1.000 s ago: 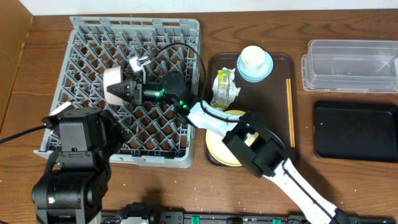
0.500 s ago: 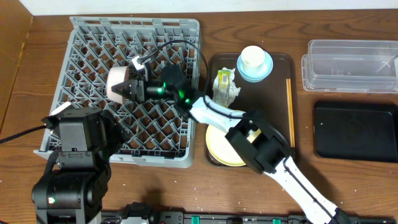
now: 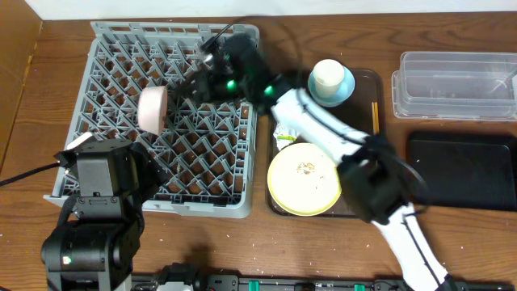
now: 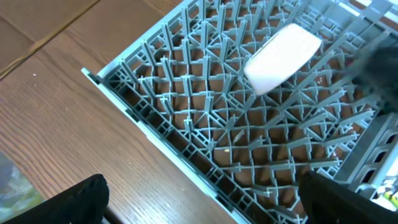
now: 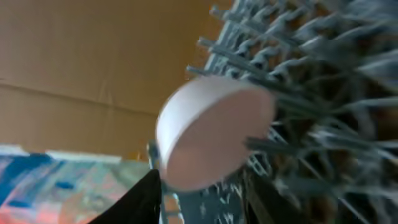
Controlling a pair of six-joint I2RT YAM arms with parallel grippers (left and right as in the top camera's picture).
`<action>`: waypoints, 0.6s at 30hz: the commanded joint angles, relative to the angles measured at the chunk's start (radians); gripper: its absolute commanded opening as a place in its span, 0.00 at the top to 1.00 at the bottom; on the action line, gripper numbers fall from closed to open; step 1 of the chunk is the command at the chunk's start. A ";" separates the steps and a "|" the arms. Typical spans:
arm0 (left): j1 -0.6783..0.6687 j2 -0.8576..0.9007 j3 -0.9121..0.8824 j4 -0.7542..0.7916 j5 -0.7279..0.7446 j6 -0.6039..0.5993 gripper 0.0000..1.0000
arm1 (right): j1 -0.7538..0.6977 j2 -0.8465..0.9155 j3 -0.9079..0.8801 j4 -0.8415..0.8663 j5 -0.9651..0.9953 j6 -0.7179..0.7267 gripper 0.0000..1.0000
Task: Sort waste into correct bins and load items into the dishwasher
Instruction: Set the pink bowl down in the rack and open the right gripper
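A pink bowl [image 3: 152,109] stands on its edge among the tines of the grey dishwasher rack [image 3: 121,40]. It also shows in the left wrist view [image 4: 283,50] and the right wrist view [image 5: 211,134]. My right gripper [image 3: 198,84] is open and empty, a little to the right of the bowl and apart from it [image 5: 202,199]. My left gripper [image 4: 199,208] is open and empty above the rack's front left corner [image 3: 97,174]. On the brown tray [image 3: 367,77] lie a yellow plate [image 3: 303,178], a cup on a blue saucer [image 3: 329,78], a crumpled wrapper [image 3: 283,137] and a chopstick [image 3: 376,145].
A clear plastic container [image 3: 456,85] stands at the far right, with a black bin [image 3: 460,170] in front of it. My right arm [image 3: 323,129] reaches across the tray to the rack.
My right gripper has let go of the pink bowl in the rack and pulled back to the right and towards the far edge. The yellow plate is now uncovered.
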 commanded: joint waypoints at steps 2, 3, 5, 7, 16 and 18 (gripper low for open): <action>0.003 0.000 0.011 -0.004 -0.010 -0.011 0.02 | -0.034 -0.167 0.016 -0.166 0.097 -0.209 0.58; 0.003 0.000 0.011 -0.004 -0.010 -0.011 0.02 | -0.033 -0.182 0.016 -0.171 0.098 -0.236 0.56; 0.003 0.000 0.011 -0.004 -0.010 -0.011 0.02 | -0.021 -0.198 0.016 -0.161 0.098 -0.256 0.53; 0.003 0.000 0.011 -0.004 -0.010 -0.011 0.02 | -0.003 -0.199 0.016 -0.128 0.098 -0.256 0.51; 0.003 0.000 0.011 -0.004 -0.010 -0.011 0.02 | 0.152 -0.110 0.015 0.145 0.208 -0.290 0.68; 0.003 0.000 0.011 -0.004 -0.010 -0.011 0.02 | 0.183 -0.067 0.015 0.242 0.207 -0.273 0.72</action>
